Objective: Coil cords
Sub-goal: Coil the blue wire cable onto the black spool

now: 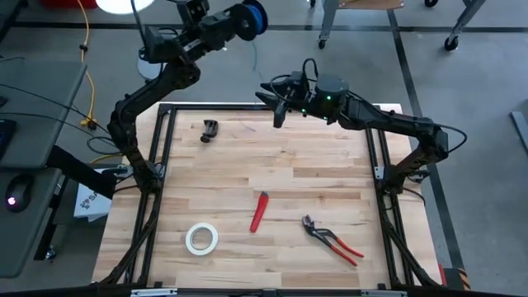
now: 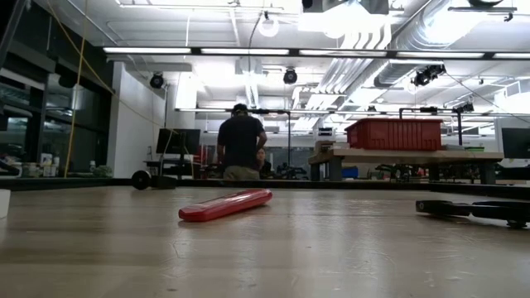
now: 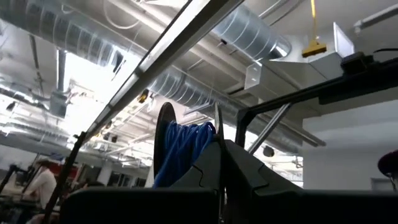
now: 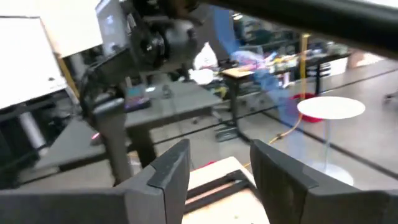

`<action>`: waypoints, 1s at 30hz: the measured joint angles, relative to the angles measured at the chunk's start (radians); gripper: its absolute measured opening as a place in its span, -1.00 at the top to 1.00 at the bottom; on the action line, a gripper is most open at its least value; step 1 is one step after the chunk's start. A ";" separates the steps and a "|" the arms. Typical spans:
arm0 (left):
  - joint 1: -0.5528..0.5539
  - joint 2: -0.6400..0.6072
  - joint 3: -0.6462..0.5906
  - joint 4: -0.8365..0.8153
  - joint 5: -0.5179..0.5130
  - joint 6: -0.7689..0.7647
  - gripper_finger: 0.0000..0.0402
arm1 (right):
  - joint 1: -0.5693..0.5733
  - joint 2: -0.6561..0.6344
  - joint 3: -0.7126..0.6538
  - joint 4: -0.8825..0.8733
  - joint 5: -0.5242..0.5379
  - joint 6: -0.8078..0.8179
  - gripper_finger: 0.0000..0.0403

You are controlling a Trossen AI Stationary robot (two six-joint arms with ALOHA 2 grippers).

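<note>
Left gripper point(image 1: 252, 18) jaws clamped on blue-wire spool point(image 1: 255, 16), right gripper point(image 1: 279, 106) jaws apart, empty, below it

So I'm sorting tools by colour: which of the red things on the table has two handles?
The pliers, near the table's front right: two red handles spread apart behind dark jaws. The other red tool, near the middle, is a single straight piece.

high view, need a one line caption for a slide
Left gripper holds the wire-wound spool raised beyond the table's far edge; right gripper hovers nearby, fingers open.
</note>
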 joint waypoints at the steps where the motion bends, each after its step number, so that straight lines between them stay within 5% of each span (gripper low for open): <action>1: 0.000 0.000 0.000 0.001 -0.003 0.005 1.00 | 0.000 0.000 0.000 0.004 0.025 -0.008 0.21; 9: -0.038 0.004 -0.001 -0.016 -0.029 0.064 1.00 | -0.001 0.001 0.000 0.013 0.141 -0.127 0.21; 25: -0.111 0.005 -0.001 -0.034 -0.083 0.130 1.00 | -0.002 0.002 0.000 0.030 -0.042 -0.032 0.20; 30: -0.132 0.006 -0.001 -0.054 -0.089 0.131 1.00 | -0.002 0.003 0.000 0.013 -0.002 -0.049 0.20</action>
